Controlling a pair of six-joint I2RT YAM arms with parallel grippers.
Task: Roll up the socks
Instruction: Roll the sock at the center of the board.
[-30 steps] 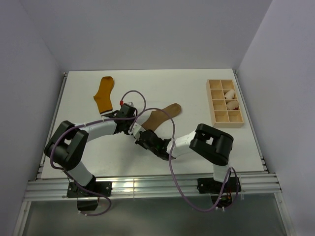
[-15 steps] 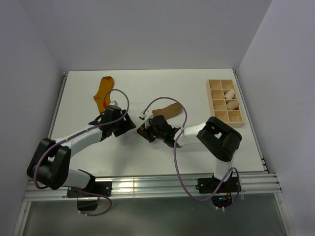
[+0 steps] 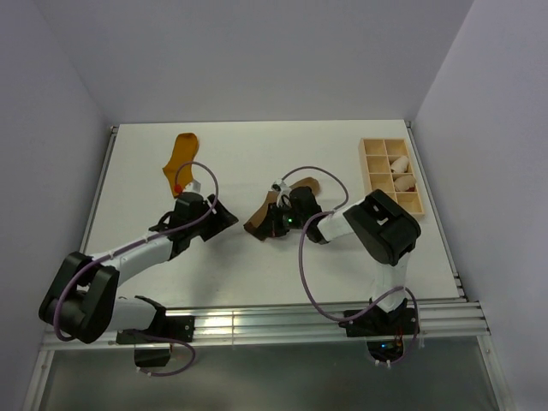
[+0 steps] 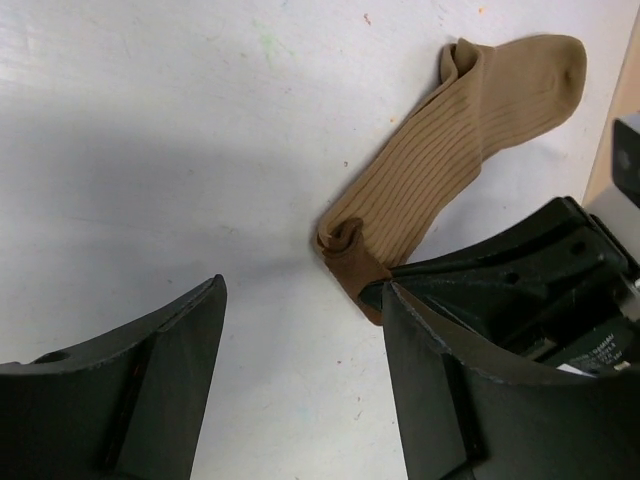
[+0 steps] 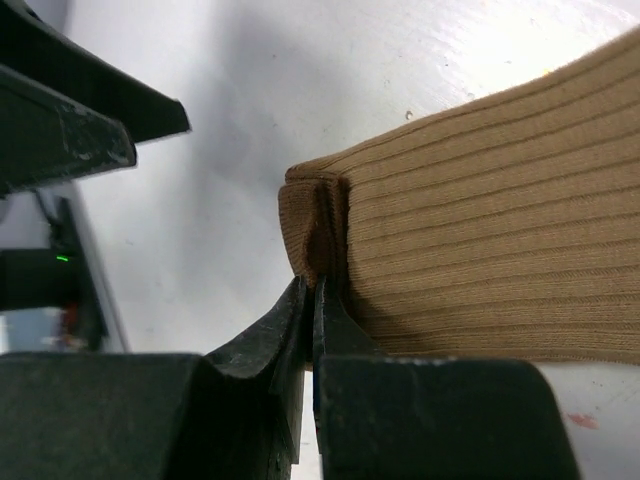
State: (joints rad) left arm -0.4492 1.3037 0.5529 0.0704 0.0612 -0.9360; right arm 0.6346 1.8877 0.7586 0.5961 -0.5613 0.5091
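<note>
Overhead, both socks lie on the white table (image 3: pixel 257 145). The mustard-orange sock (image 3: pixel 180 158) sits alone at the far left, and the tan sock (image 3: pixel 261 218) lies slantwise near the middle. Its dark-brown cuff points toward the near edge and its toe toward the far right. The left gripper (image 3: pixel 224 216) is just beside that cuff on the left. The right gripper (image 3: pixel 267 224) reaches in from the right and covers part of the sock. Only this view shows the whole wooden divided tray (image 3: pixel 391 201) at the far right, where cream rolled bundles (image 3: pixel 400 165) fill some compartments.

The left wrist camera gives what the overhead cannot. The left gripper (image 4: pixel 300 385) is spread wide with bare table between its fingers (image 4: pixel 170 390), and it holds nothing. Beyond them the ribbed tan sock (image 4: pixel 450 150) lies flat, with its cuff bunched into a small curl against the black body of the right gripper (image 4: pixel 530 280).

The right wrist camera alone shows the grip itself. The right gripper (image 5: pixel 315 305) is clenched tight on a pinched fold at the cuff end of the tan sock (image 5: pixel 480 230). The rest of the sock spreads flat to the right. The dark tips of the left gripper (image 5: pixel 80 110) show at the upper left, apart from the fabric.

A white label (image 4: pixel 600 350) on the right gripper's body carries print too small to read. No other writing shows.
</note>
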